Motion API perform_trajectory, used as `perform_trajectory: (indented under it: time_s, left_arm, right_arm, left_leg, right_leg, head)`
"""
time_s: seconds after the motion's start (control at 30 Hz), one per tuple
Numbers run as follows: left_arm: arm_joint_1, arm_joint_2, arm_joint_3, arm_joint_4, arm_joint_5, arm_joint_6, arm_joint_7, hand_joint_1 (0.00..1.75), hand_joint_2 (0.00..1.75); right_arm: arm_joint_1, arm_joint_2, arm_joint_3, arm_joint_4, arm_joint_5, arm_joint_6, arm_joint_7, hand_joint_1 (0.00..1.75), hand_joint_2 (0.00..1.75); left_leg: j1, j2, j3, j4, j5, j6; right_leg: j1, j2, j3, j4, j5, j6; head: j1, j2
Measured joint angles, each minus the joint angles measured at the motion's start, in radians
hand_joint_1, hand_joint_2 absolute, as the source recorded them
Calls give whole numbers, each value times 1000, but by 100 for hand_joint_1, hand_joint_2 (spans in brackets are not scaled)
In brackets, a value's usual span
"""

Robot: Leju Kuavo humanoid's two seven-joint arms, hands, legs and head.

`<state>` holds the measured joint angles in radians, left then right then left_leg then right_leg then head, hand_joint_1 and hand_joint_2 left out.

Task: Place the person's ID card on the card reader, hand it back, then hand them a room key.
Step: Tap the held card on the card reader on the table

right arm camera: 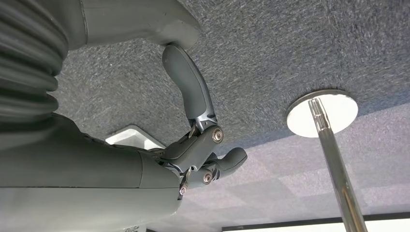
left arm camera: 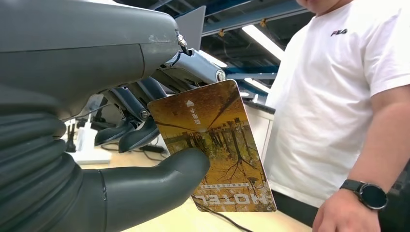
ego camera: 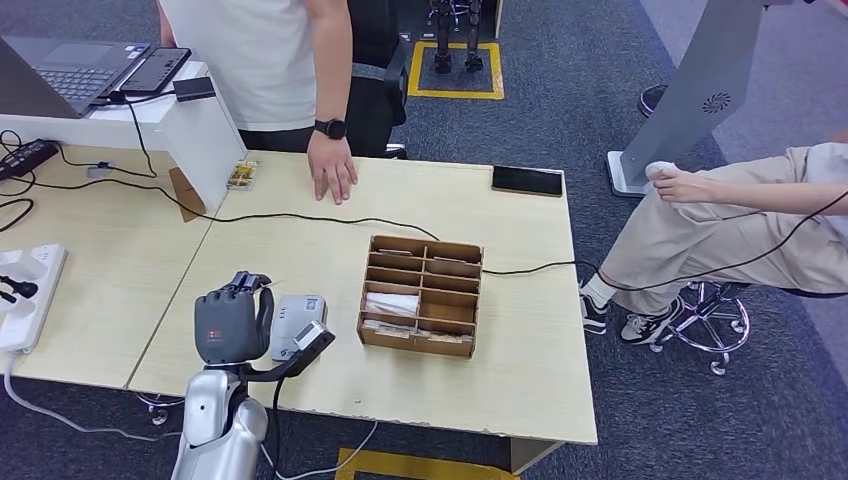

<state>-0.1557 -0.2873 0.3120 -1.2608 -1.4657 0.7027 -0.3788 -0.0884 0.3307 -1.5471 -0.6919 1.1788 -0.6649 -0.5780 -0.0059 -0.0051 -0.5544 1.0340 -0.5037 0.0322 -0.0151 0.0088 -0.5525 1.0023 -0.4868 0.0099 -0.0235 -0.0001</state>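
The robot's left hand point(left arm camera: 96, 159) pinches an orange autumn-print hotel key card point(left arm camera: 212, 145) between thumb and fingers above the pale wooden counter point(ego camera: 300, 240), facing the white-shirted person point(left arm camera: 333, 96), while its right hand point(right arm camera: 193, 150) hangs with fingers curled, holding nothing.

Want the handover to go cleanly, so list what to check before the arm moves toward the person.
1. Grip: left hand pinches the golden autumn-print plastic card between thumb and fingers: ok.
2. Card type: it is printed HOTEL, so likely the room key: ok.
3. Receiver: the person's hand lies flat on the light wooden table, not held out: not ok.
4. Right hand hangs above the carpet, holding nothing: ok.
5. ID card already returned: cannot tell.
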Motion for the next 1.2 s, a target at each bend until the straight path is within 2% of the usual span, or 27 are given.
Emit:
perform_trajectory:
  time_s: [0.13,0.3,0.57,0.9,1.2]
  left_arm:
    - [-17,3,-2,39,8,0,46,175,175]
    - [-40,3,-39,91,-15,0,157,175,175]
    - [-53,7,-90,148,-19,0,221,175,175]
    - [-62,19,-98,206,-25,0,253,175,175]
    - [-63,43,-113,250,-26,0,359,175,175]
  right_arm:
    - [-1,0,0,3,2,0,3,0,175]
    - [-2,0,0,8,1,0,-1,0,175]
    - [-3,0,0,12,0,0,-3,0,175]
    - [-3,0,0,15,0,0,-3,0,175]
    - [-4,0,0,16,0,0,-2,0,175]
  left_leg:
    - [0,0,0,0,0,0]
    - [0,0,0,0,0,0]
    - [0,0,-1,0,0,0]
    - [0,-1,-1,0,0,0]
    - [0,0,-1,0,0,0]
  right_leg:
    - [0,0,0,0,0,0]
    - [0,0,0,0,0,0]
    - [0,0,0,0,0,0]
    - [0,0,0,0,0,0]
    - [0,0,0,0,0,0]
  head:
    - [0,0]
    - [0,0]
    - [0,0]
    - [0,0]
    - [0,0]
